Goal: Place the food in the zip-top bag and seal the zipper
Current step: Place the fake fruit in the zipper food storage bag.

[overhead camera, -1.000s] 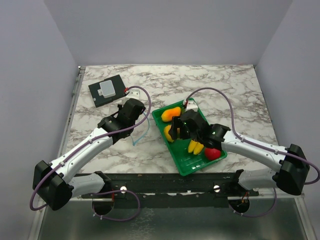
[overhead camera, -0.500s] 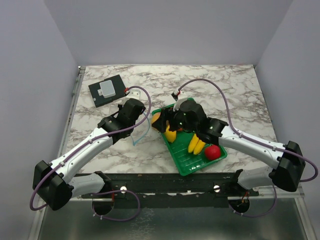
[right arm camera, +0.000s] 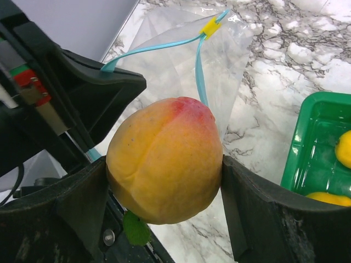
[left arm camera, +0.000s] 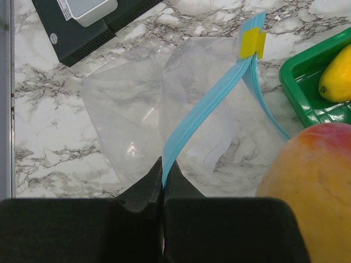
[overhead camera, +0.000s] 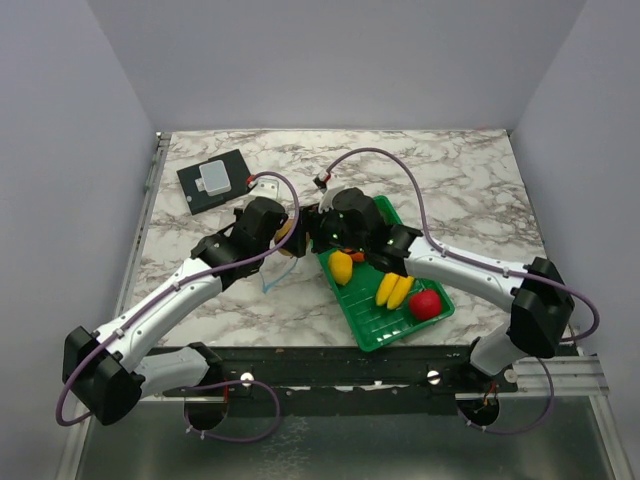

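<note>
Since a second ago the right gripper [right arm camera: 164, 181] has left the middle of the green tray [overhead camera: 372, 338]. It now sits past the tray's far-left corner, just beside the left gripper [left arm camera: 163, 178]. Its jaws are spread wide and clamped on a yellow-orange fruit [right arm camera: 164, 159] with a red blush, held above the worktop [overhead camera: 450, 170].

The left arm has hardly shifted. Its jaws are pressed together on the zipper [left arm camera: 208, 104], holding the zip-top bag [left arm camera: 126, 109] with the mouth parted; one blue lip hangs loose toward the tray. A yellow slider [left arm camera: 252, 43] sits at the far end.

The left gripper's body crowds the fruit on the left.

Bananas [overhead camera: 394, 290], a red apple [overhead camera: 427, 304] and a yellow piece [overhead camera: 341, 266] lie in the tray. A black device [overhead camera: 215, 181] lies at the far left.
</note>
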Available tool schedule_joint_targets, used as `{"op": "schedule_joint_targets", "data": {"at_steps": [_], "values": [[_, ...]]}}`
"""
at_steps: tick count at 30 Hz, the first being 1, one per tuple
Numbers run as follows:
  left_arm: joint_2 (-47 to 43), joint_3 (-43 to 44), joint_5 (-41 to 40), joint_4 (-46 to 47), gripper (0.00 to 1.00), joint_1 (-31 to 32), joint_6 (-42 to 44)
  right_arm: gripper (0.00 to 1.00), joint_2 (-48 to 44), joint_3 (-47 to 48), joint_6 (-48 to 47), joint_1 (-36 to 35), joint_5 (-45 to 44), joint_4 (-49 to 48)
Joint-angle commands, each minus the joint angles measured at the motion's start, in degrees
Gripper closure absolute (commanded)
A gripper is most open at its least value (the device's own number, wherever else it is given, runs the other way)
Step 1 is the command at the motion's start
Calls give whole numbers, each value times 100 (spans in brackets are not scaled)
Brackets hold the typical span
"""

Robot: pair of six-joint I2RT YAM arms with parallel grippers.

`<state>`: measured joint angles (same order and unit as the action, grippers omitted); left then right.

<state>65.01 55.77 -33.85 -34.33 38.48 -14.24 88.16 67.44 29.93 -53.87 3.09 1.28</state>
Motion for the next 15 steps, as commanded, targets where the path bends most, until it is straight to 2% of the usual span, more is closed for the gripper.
{"op": "schedule_joint_targets", "data": {"at_steps": [1,9,12,15], "values": [[-188,-40,142,114,100,11,25,54,299,243,44,-49,250,-294],[-242,-44,250,162,100,14,25,53,693,375,108,-97,152,-287],[-261,-48,289,180,100,13,31,48,786,390,154,-106,33,-274],[-270,-57,301,195,100,17,40,37,857,427,179,-115,-1,-251]]}}
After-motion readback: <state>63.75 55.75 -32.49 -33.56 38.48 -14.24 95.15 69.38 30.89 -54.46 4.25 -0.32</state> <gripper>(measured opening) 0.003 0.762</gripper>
